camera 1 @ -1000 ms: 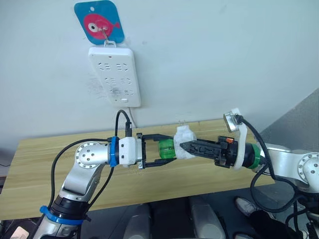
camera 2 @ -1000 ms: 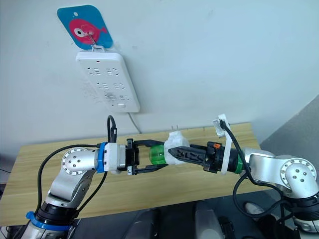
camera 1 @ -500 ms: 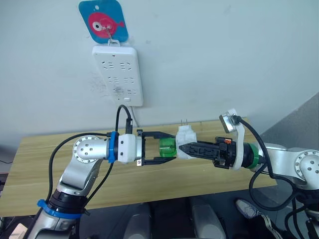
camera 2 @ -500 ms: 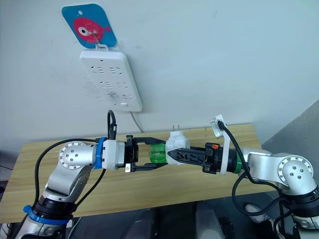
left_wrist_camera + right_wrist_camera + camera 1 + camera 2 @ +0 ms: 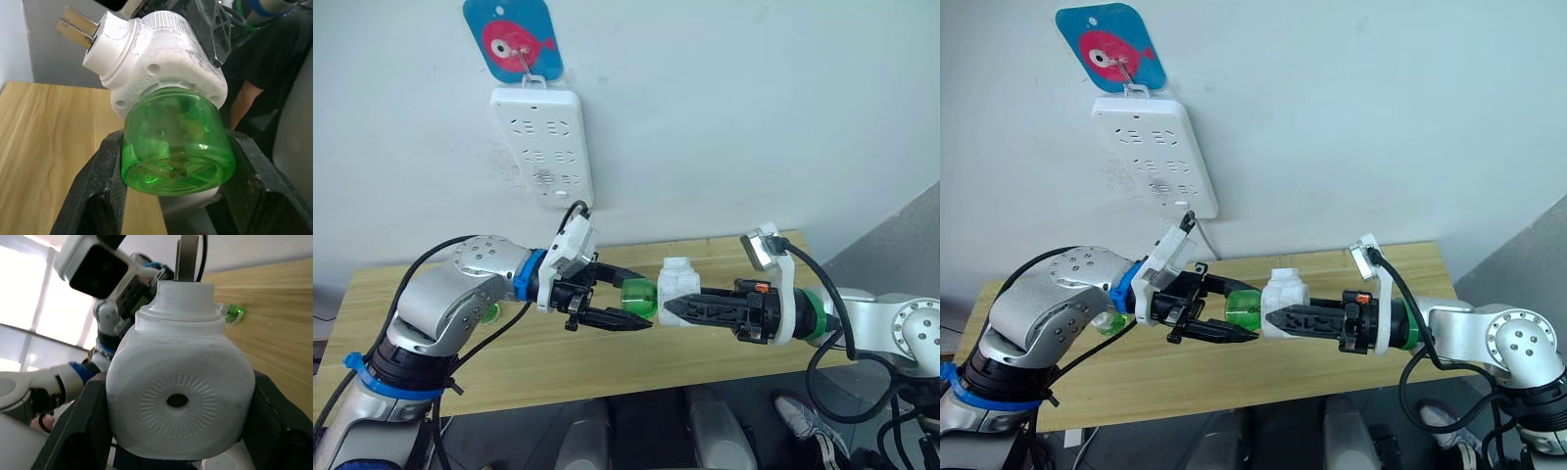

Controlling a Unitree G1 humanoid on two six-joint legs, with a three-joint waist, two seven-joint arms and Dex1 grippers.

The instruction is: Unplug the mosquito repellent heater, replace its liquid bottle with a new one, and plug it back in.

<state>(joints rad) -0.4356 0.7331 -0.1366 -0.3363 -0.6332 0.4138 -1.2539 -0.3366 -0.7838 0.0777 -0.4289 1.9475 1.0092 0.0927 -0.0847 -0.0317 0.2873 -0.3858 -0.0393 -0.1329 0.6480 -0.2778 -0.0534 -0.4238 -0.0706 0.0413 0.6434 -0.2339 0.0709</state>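
wooden table (image 5: 724, 255) | left gripper (image 5: 625, 305) clamps green bottle (image 5: 637, 296) | right gripper (image 5: 677, 308) clamps heater (image 5: 677, 282)

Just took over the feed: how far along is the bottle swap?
Done: the mosquito repellent heater is unplugged, off the power strip and held in the right gripper. In hand: the left gripper is clamped on the green bottle, which is seated in the heater. Left: get that bottle out, fit the other green bottle lying on the table, and plug back in.
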